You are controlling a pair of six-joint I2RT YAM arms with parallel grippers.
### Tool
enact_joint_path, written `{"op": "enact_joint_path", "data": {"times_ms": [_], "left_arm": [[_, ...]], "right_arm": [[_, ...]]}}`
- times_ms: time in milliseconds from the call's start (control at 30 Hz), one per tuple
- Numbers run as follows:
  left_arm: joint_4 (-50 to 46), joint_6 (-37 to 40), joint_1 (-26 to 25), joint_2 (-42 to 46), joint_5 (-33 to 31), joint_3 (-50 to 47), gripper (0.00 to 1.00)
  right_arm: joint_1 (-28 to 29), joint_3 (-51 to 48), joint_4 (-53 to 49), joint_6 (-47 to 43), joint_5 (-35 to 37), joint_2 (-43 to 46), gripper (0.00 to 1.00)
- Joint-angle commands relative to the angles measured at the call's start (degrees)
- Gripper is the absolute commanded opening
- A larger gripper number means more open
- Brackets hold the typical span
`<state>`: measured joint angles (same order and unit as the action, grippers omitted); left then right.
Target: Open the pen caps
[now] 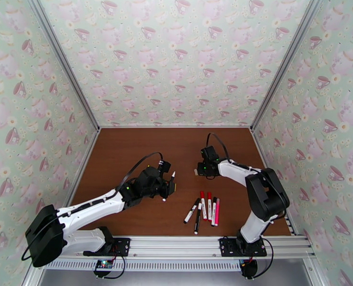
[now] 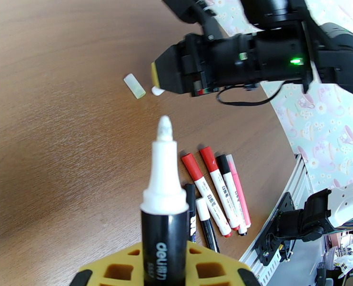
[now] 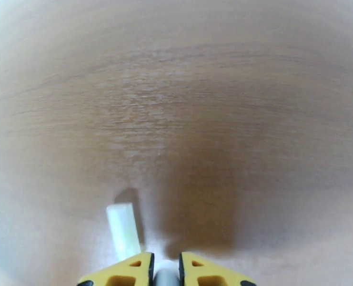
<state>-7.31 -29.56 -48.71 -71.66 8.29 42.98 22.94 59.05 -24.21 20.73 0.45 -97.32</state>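
Left gripper point(image 2: 164, 270): clamped an uncapped black pen point(image 2: 164, 196), tip up, left of the pen row point(image 2: 216, 191). Right gripper point(image 3: 166, 269): pinched a whitish cap point(image 2: 157, 90), beyond the row. Yellowish cap point(image 3: 124, 229): lay on the table point(image 2: 57, 115), also beyond the row.

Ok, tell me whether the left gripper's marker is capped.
Uncapped: the marker in the left gripper shows a bare white nib.
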Motion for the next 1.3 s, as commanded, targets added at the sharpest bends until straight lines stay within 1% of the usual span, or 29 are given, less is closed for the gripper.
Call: {"op": "enact_joint_path", "data": {"times_ms": [0,133,267,433,500,900,1267], "left_arm": [[-0.5,1.2,0.2,1.7,1.7,2.3,0.12],[-1.1,2.6,1.1,2.7,3.5,2.4,0.12],[-1.3,3.6,2.2,3.5,4.7,1.8,0.12],[-1.0,3.8,2.8,4.1,6.0,1.4,0.12],[-1.0,3.9,2.8,4.2,7.7,1.5,0.12],[0.5,3.2,2.9,4.5,8.7,0.2,0.13],[-0.7,3.2,3.0,4.1,8.7,1.1,0.13]], "right_arm": [[0.5,1.8,-7.9,-0.7,-0.5,2.1,0.18],[-0.1,4.8,-14.6,-2.6,-4.3,1.7,0.17],[-1.2,9.0,-20.8,-5.2,-6.2,-0.9,0.18],[-3.3,13.9,-24.7,-7.5,-8.4,-5.9,0.18],[-3.7,15.9,-25.9,-8.3,-8.7,-7.8,0.18],[-4.2,22.9,-26.7,-10.0,-10.4,-16.6,0.18],[-4.1,25.5,-25.6,-9.5,-11.1,-20.3,0.18]]}}
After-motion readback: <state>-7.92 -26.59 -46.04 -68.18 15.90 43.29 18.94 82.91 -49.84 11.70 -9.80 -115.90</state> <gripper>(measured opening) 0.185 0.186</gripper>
